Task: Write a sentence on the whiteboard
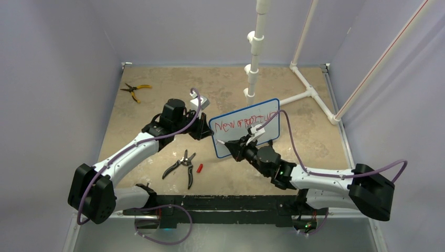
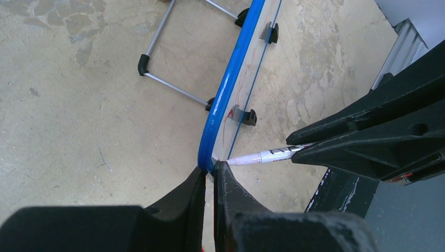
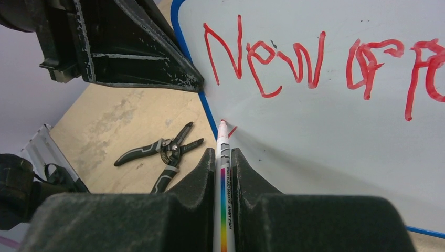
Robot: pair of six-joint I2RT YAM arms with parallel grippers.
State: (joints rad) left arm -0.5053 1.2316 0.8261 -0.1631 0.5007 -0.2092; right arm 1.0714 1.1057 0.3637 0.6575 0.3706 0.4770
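The board (image 3: 341,152) stood upright near the middle of the table (image 1: 157,100), its face turned toward the right arm. The left claw (image 2: 211,170) was pinched shut on its blue frame (image 2: 226,86) at the left edge to steady it. The right claw (image 3: 223,157) was clamped on a marker (image 3: 224,184), whose tip sat at the board's lower left, just inside the frame and below the "N". The sentence (image 1: 243,123) filled one row across the top in red. "New" read clearly, but the words after it were a scrawl I could not make out for certain. A short red tick (image 3: 232,128) lay just beside the tip, so the step in hand looked like the start of a second row. The next move seemed to call for a light, even press of the tip on the glossy face and a stroke rightward under the first row, clear of the frame. The left claw would need to hold firm so the board did not tip or slide. Too hard a push could rock it backward.
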